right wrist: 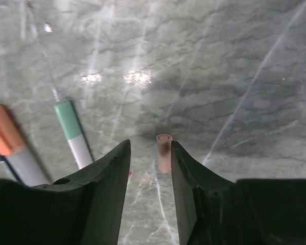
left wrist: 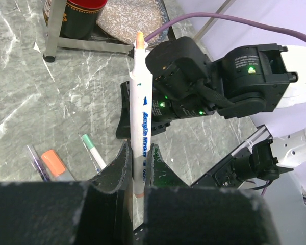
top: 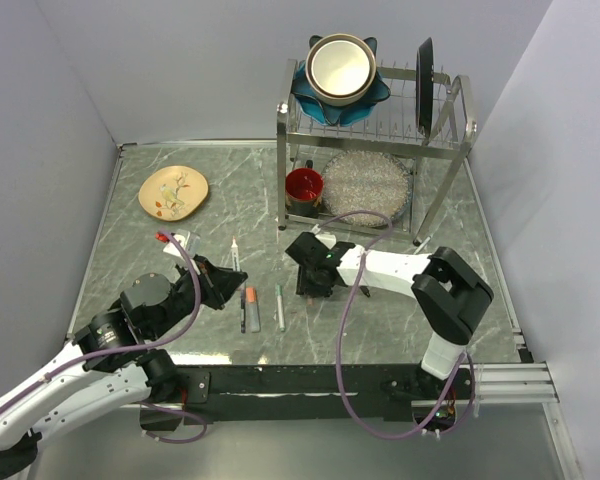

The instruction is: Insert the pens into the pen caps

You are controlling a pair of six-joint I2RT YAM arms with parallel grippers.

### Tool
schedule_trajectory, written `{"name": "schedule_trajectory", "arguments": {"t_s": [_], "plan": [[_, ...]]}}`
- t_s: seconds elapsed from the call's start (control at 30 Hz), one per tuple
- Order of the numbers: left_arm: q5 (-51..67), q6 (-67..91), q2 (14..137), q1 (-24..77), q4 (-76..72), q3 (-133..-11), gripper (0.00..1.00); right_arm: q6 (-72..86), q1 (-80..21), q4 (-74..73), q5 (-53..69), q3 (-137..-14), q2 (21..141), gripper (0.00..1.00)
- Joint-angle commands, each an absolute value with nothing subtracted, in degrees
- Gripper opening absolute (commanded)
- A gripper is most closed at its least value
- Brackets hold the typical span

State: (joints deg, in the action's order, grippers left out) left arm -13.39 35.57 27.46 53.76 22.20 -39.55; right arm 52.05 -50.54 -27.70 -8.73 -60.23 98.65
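Observation:
My left gripper [top: 220, 283] [left wrist: 141, 153] is shut on a white pen [left wrist: 141, 107] with blue lettering; its orange tip points toward the back. My right gripper [top: 313, 272] [right wrist: 150, 148] is open and low over the table. A small salmon pen cap [right wrist: 164, 152] sits between its jaws, close against the right finger [right wrist: 186, 168]; I cannot tell if they touch. On the table lie an orange-capped pen [top: 251, 308] [left wrist: 53, 163] [right wrist: 7, 140], a green-capped pen [top: 279, 307] [left wrist: 92, 149] [right wrist: 71, 130] and a dark pen [top: 243, 314].
A metal dish rack [top: 460, 150] stands at the back right with a bowl [top: 338, 68] and a dark plate [top: 425, 70] on top; a red cup [top: 304, 186] and a glass plate [top: 365, 185] sit beneath. A yellow plate [top: 173, 191] lies back left. A small red item [top: 163, 237] lies near the left arm.

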Motion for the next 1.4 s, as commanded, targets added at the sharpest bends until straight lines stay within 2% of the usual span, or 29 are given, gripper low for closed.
{"name": "schedule_trajectory", "arguments": {"t_s": [0.0,0.3,0.53,0.83,0.97,1.1,1.37], "plan": [[-13.3,34.7,26.9,54.1,21.9,-40.6,0.01,52.2,-51.3,-30.8,-12.7,-63.1,100.1,0.45],[-13.5,34.8,26.7,54.4,21.8,-40.4,0.01,52.4,-51.9,-29.6,-11.9,-61.1,101.1,0.42],[-13.3,35.0,27.8,54.5,21.8,-40.4,0.01,51.6,-52.8,-30.6,-13.7,-60.9,102.9,0.33],[-12.6,36.0,28.8,54.5,20.7,-40.0,0.01,49.7,-55.5,-32.2,-14.5,-62.4,105.6,0.29],[-11.9,36.7,29.8,54.4,19.9,-39.2,0.01,49.1,-55.8,-31.6,-15.0,-61.6,105.5,0.19],[-9.2,38.2,31.3,54.4,16.4,-36.5,0.01,48.2,-55.8,-29.3,-15.4,-60.3,104.0,0.00],[-2.1,45.4,37.7,54.4,2.8,-25.2,0.01,45.6,-55.4,-27.1,-17.6,-58.5,96.9,0.00]]}}
